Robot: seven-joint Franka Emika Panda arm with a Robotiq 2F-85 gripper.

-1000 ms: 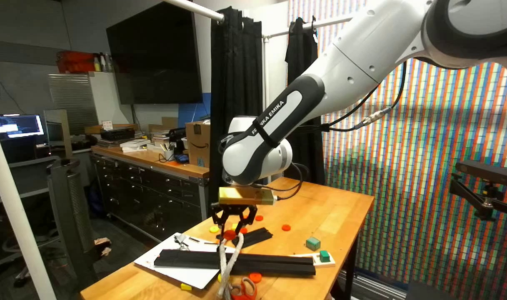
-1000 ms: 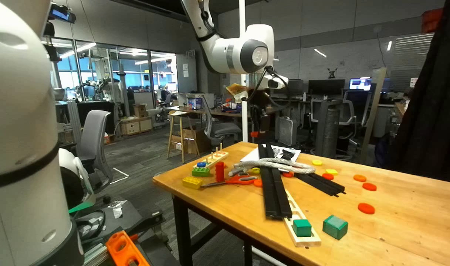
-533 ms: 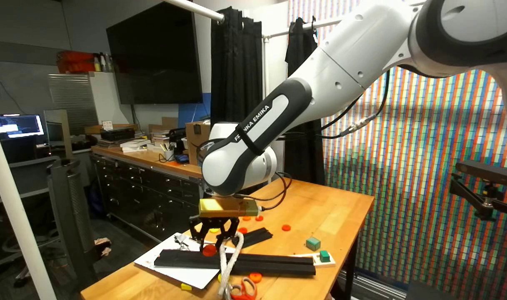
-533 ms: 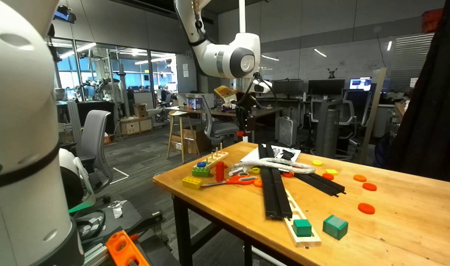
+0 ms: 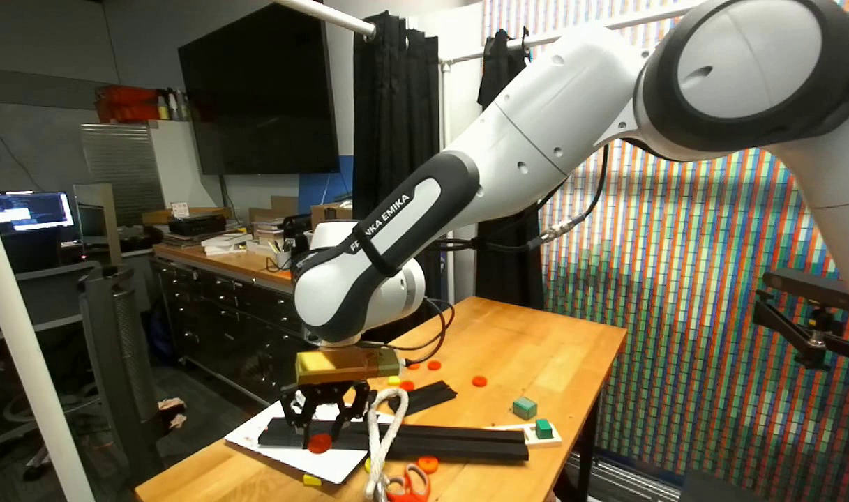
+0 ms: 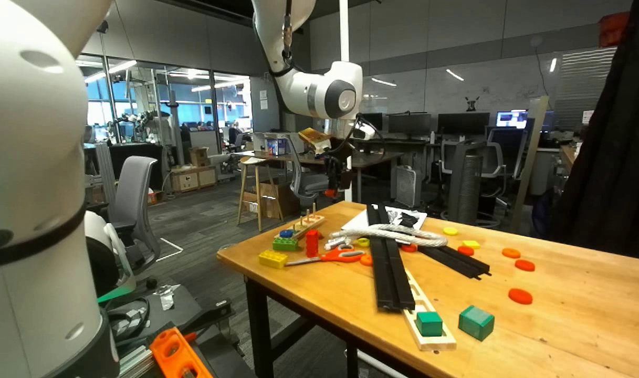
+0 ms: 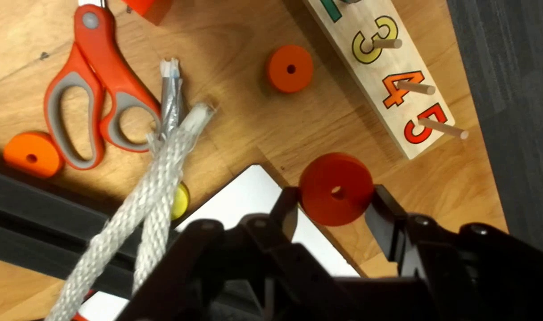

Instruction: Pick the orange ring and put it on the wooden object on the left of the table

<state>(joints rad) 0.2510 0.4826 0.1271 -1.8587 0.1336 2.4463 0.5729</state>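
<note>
The orange ring point(image 7: 327, 209), a thick red-orange disc with a small hole, is between my fingertips, held at its rim. My gripper point(image 7: 336, 198) is shut on it and holds it above the table. The ring also shows in both exterior views point(image 5: 319, 443) point(image 6: 330, 193), below the gripper point(image 6: 338, 184). The wooden object is a pale numbered board point(image 7: 370, 76) with upright pegs, up and right of the ring in the wrist view. Its pegs by 3, 4 and 5 are bare. It shows in an exterior view point(image 6: 311, 224) at the table's edge.
Scissors point(image 7: 102, 67), a white rope point(image 7: 115, 227) and a loose orange disc point(image 7: 290, 69) lie near the board. Black track pieces point(image 6: 387, 262) cross a white sheet point(image 5: 305, 460). A red cylinder point(image 6: 312, 243), green block point(image 6: 285, 244) and yellow block point(image 6: 272, 259) stand nearby.
The gripper, with the ring in it, has moved left and down in an exterior view, and left towards the pegged board in both views of the table. The table's things have not moved.
</note>
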